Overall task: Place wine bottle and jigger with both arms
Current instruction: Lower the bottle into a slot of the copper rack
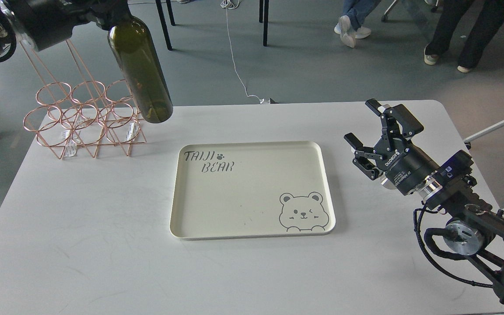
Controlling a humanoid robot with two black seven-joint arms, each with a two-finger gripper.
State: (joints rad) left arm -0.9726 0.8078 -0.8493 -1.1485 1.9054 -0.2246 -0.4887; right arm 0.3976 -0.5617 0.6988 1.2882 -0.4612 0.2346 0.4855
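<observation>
The wine bottle [140,72] hangs tilted in the air at the top left, over the table's back left corner; its neck runs off the top edge. My left gripper [101,13] is only partly in view there and is shut on the bottle's neck. My right gripper [360,122] is open and empty, low over the table right of the tray [252,234]. A small pale metal part [383,181] shows just behind it; it may be the jigger, mostly hidden.
The cream tray with a bear drawing lies mid-table and holds nothing. A copper wire bottle rack [81,118] stands at the back left, just left of the bottle's base. People's legs and chair legs are on the floor beyond the table.
</observation>
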